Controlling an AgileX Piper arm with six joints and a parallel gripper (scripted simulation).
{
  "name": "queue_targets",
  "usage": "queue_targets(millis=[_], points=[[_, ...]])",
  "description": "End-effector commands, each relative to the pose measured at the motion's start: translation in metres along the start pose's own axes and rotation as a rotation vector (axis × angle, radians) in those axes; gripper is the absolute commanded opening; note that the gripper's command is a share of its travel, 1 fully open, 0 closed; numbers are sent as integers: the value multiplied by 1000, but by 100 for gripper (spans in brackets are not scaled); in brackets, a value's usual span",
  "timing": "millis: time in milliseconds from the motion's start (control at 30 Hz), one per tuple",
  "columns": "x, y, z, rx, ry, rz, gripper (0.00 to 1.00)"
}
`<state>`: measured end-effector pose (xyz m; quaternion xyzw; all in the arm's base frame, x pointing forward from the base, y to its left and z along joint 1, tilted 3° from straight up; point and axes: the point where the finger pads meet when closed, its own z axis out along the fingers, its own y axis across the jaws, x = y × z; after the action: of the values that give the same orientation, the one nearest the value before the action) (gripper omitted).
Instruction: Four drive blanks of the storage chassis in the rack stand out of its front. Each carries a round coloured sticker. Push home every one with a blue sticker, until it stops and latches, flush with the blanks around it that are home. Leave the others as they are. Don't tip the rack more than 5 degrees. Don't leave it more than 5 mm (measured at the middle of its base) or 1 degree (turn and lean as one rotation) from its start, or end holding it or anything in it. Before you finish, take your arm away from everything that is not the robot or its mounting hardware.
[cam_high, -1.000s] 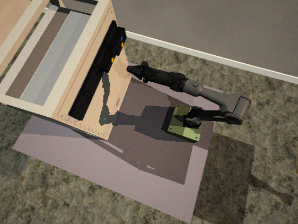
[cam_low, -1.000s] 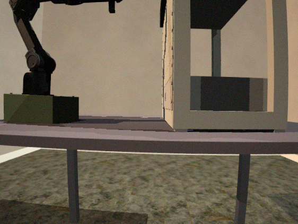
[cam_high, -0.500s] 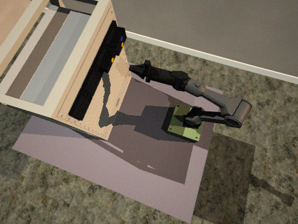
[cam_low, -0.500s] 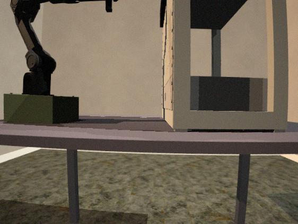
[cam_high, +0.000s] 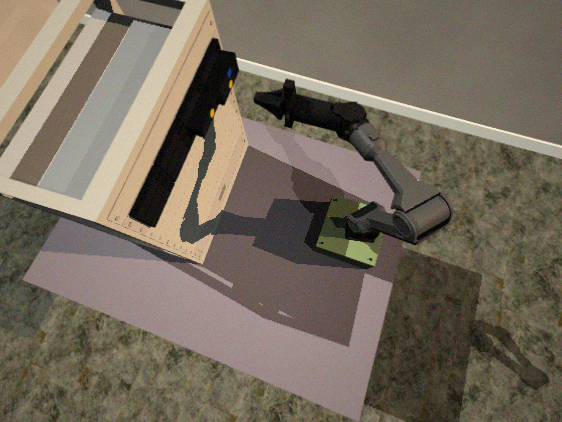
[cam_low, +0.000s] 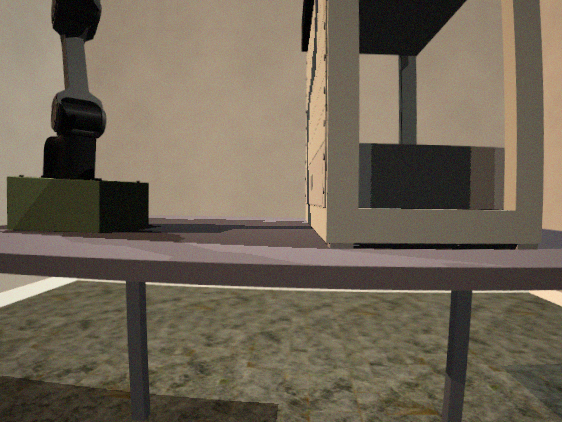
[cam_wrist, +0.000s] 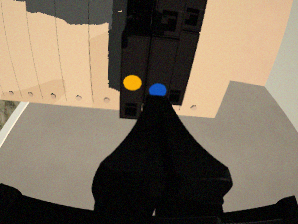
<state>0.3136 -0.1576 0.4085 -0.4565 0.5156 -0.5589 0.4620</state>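
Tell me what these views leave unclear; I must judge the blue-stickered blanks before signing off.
- Exterior view: the chassis front is seen edge-on behind the rack post, and the gripper is cut off by the top edge.
- Wrist view: the shut gripper covers the blank under the blue sticker; whether it sits flush cannot be told.
- Top view: only one blue sticker shows, too small to judge depth.

Ahead of the closed gripper (cam_wrist: 157, 106), two round stickers show on the black chassis front: one blue sticker (cam_wrist: 157, 90) and one orange sticker (cam_wrist: 132, 83).
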Motion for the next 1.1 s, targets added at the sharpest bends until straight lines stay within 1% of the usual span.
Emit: queue_targets(millis=[0,67,167,233,400,467,567,633,733,800,1067], points=[[14,-5,1,-1,-8,0,0],[14,-5,1,-1,-8,0,0],[27,-8,1,-1,-8,0,0],[32,-10,1,-1,-8,0,0],[33,-10,2,-1,-8,0,0],[33,-10,9,-1,-8,0,0],[33,-10,31,-1,-8,0,0],[33,-10,31,-1,-8,0,0],[33,-10,56,-1,-8,0,0],[33,-10,66,-1,-8,0,0],[33,-10,68,-1,-8,0,0]])
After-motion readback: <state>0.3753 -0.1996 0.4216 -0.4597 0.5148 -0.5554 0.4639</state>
